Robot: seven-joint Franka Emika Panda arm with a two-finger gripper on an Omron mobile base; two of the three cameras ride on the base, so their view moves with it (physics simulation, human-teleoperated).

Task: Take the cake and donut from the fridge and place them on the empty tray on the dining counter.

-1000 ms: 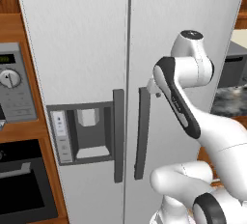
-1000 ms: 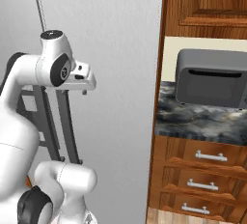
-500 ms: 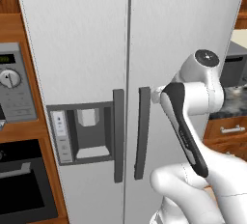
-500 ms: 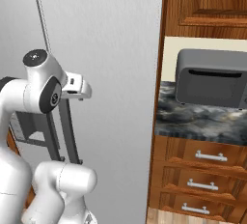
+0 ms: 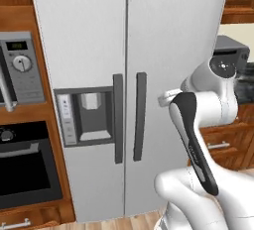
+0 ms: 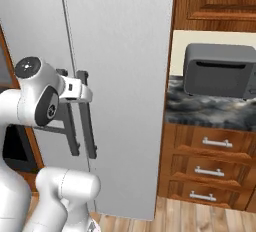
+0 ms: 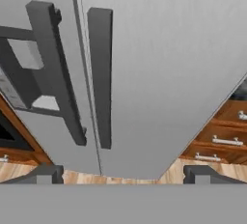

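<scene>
Fridge (image 5: 163, 50) shut, both doors closed. Gripper (image 7: 123, 174) spread wide, nothing between its tips. Right door handle (image 7: 100, 76) lies ahead of the hand and slightly left of centre, apart from it, long axis vertical. Cake and donut presumably inside, hidden. Next: likely reach that handle.

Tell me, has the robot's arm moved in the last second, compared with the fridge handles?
Yes. In the left base view the arm has swung right, away from the fridge's right door handle, which has shifted up and slightly left in view. The doors are shut.
</scene>
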